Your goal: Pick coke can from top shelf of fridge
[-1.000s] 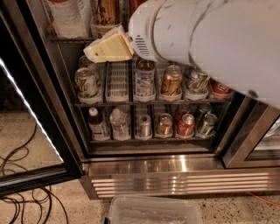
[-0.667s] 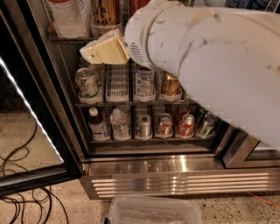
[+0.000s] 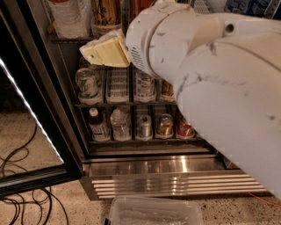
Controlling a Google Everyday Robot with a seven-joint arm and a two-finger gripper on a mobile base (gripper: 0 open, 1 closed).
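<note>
The fridge (image 3: 167, 176) stands open, with a ribbed steel base and wire racks. The top shelf (image 3: 70, 39) runs along the upper edge and holds a clear bottle (image 3: 66, 15) and a tall gold can (image 3: 105, 11). A strip of a tall red can, likely the coke can (image 3: 137, 6), shows beside the gold can, mostly hidden by my arm. My gripper (image 3: 105, 50), cream-coloured, sits just under the front of the top shelf, below the gold can. My white arm (image 3: 219, 88) hides the right half of the fridge.
The black-framed glass door (image 3: 30, 110) hangs open on the left with a lit strip. A middle rack holds short cans (image 3: 89, 83); a lower rack holds small bottles (image 3: 99, 125) and cans. Cables (image 3: 17, 184) lie on the floor at left. A clear plastic bin (image 3: 153, 213) sits below the fridge base.
The arm's bulk has swung down and nearer, covering more of the right side of the racks. The gripper has stayed near the front of the top shelf, shifting slightly left.
</note>
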